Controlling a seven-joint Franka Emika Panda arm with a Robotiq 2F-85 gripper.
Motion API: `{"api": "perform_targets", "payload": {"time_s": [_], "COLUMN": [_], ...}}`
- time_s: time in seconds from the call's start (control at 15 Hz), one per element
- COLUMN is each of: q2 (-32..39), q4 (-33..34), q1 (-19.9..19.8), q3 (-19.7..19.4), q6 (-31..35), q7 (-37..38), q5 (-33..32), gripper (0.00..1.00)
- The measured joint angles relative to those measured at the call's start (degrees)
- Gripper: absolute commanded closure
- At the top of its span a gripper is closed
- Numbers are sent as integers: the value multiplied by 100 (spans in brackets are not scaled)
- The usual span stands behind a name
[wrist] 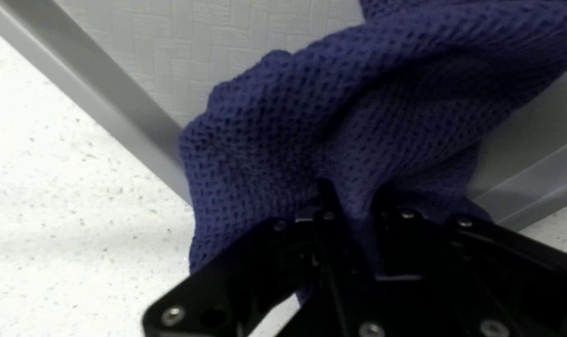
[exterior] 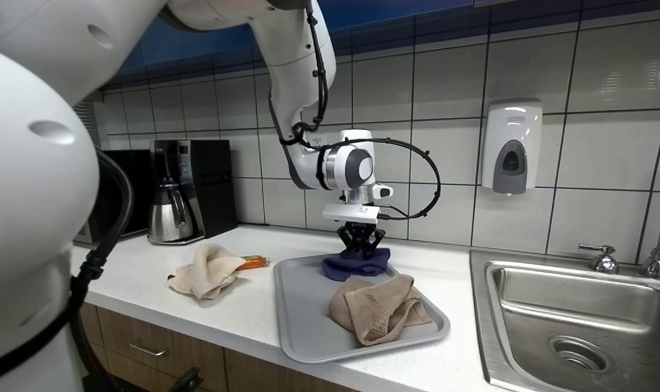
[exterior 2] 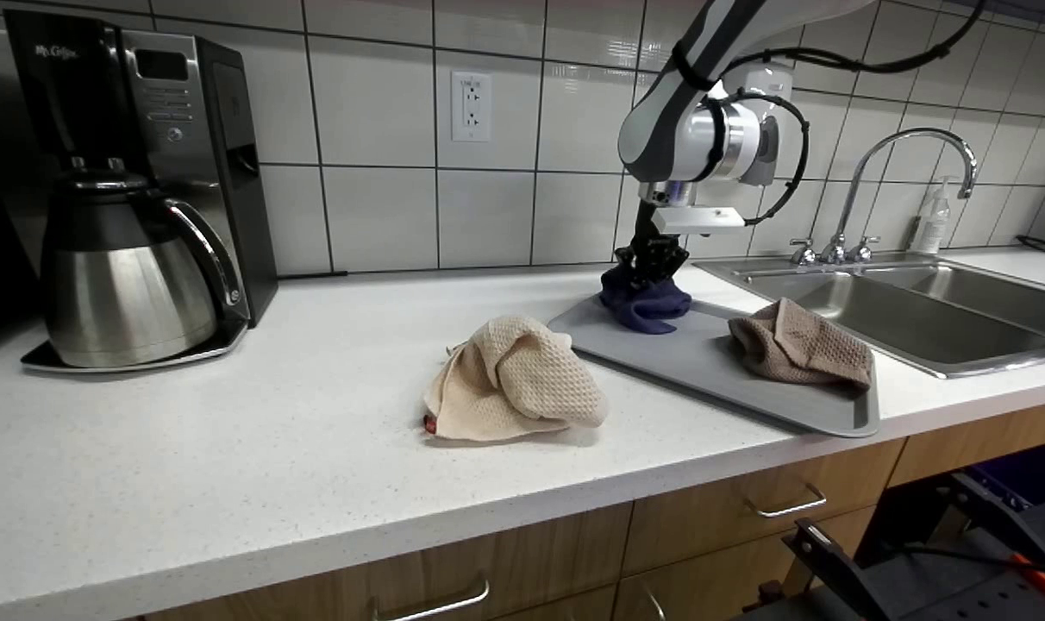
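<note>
My gripper (exterior: 361, 251) points down at the back of the grey tray (exterior: 303, 310), with its fingertips in a bunched dark blue cloth (exterior: 357, 267). In the wrist view the two fingers (wrist: 351, 192) stand close together, with folds of the blue cloth (wrist: 274, 140) pinched between them. The cloth is gathered up around the fingertips and lies partly over the tray's rim. A crumpled brown cloth (exterior: 382, 310) lies on the front part of the tray, apart from the gripper. The blue cloth (exterior 2: 647, 302) also shows in an exterior view, drawn up around the gripper.
A beige cloth (exterior: 207, 272) lies on the counter (exterior 2: 316, 448) beside the tray, partly covering orange and green items (exterior: 254, 263). A coffee maker (exterior 2: 134, 250) stands farther along. A steel sink (exterior: 569, 326) with a faucet is on the tray's other side. A tiled wall (exterior: 384, 147) rises behind.
</note>
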Motion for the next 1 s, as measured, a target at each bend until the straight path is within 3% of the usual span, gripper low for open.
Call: {"api": "perform_targets", "payload": {"time_s": [1.0], "q2": [-177], "q4": [16], "q1": [0], "q3": [18], "q6": [0], "q7": [0], "q5": [9], "gripper": [97]}}
